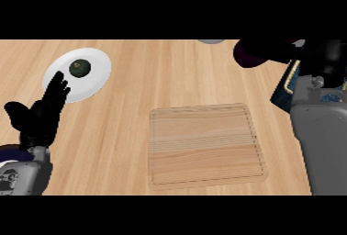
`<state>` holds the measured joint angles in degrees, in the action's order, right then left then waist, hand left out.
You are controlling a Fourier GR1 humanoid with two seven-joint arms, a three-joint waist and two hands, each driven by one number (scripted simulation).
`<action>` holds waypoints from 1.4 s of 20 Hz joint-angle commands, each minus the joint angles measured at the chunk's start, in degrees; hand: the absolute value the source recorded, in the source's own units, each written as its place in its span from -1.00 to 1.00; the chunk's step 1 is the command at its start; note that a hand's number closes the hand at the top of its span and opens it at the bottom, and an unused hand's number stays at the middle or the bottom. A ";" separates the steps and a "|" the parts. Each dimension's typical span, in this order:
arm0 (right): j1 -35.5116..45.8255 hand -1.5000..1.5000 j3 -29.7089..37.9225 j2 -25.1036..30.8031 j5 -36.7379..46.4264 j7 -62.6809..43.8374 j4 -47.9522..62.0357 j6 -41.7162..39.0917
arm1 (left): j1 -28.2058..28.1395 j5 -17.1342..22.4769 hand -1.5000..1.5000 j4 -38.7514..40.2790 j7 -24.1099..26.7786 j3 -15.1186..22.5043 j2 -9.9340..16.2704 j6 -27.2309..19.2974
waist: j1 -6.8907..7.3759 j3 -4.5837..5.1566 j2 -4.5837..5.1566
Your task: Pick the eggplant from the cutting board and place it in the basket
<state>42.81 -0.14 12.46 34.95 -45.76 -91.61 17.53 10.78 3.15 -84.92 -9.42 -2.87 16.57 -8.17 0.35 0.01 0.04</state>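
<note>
The eggplant (254,54) is grasped in the curled right hand (288,51) beyond the cutting board (203,144), while the left hand (42,114) is held released.

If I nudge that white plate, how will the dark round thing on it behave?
Likely rolls: the dark round thing looks ball-shaped and sits loose. The plate seems shallow, so it may not stop it.

Eggplant (261,54) mostly covered by right hand (318,57), only a dark purple end showing at top right. Basket (283,89) largely blocked by the right forearm (dark blue edge visible only). Grey object (211,41) cut off at top edge, unidentifiable. Dark item (80,68) on the plate (95,85) too small to identify.
</note>
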 commanded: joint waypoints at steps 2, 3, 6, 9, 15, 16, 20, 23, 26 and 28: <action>6.66 1.00 3.77 4.61 1.46 0.16 9.32 -2.68 | 1.02 0.95 0.00 2.93 0.52 -2.23 1.34 2.15 | 0.09 0.02 0.08; 8.09 1.00 6.02 6.18 -0.91 5.41 15.13 -2.52 | 1.59 -0.16 0.00 2.20 2.21 -1.01 -0.52 0.66 | 0.38 0.00 0.23; 6.31 1.00 5.11 6.63 0.49 9.40 18.50 -2.17 | 2.49 0.79 0.00 2.60 0.03 -2.01 0.12 1.87 | 0.13 -0.01 0.12; 8.49 1.00 6.50 6.93 -0.26 9.71 23.40 -3.20 | 0.38 0.03 0.00 2.02 1.31 -2.18 -0.13 2.11 | 0.20 -0.01 0.05; 11.79 1.00 10.02 11.07 -0.70 13.91 35.12 -4.21 | 0.72 -0.82 0.00 -0.48 -0.69 -1.75 -0.86 1.38 | 0.39 -0.02 0.07; 11.85 1.00 11.66 11.44 -1.72 17.95 39.74 -2.74 | 0.19 -1.11 0.00 -0.92 -0.06 -1.36 -1.22 1.31 | 0.67 -0.03 0.19; 12.64 1.00 12.18 11.26 0.05 23.24 48.31 1.53 | 1.88 -3.26 0.00 0.21 0.16 0.02 -3.07 -0.37 | 0.77 -0.03 0.33; 10.13 1.00 16.57 16.97 -5.23 28.30 48.92 -4.11 | -4.29 -1.33 0.00 -5.15 0.42 -0.77 -1.77 2.40 | 0.87 -0.06 0.18; 12.88 1.00 17.96 18.28 -6.25 31.71 54.75 -4.93 | -1.94 -2.62 0.00 -3.64 -0.58 -0.34 -2.99 1.15 | 0.76 -0.05 0.27; 11.23 1.00 19.28 16.92 -8.56 32.28 52.21 -4.16 | -1.34 -1.93 0.00 -2.73 -0.97 -2.09 -2.16 1.54 | 0.29 -0.04 0.10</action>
<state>54.85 16.60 28.43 29.40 -16.84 -40.84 14.09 9.76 1.25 -86.88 -9.81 -4.15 14.34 -6.55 0.92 -0.03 0.26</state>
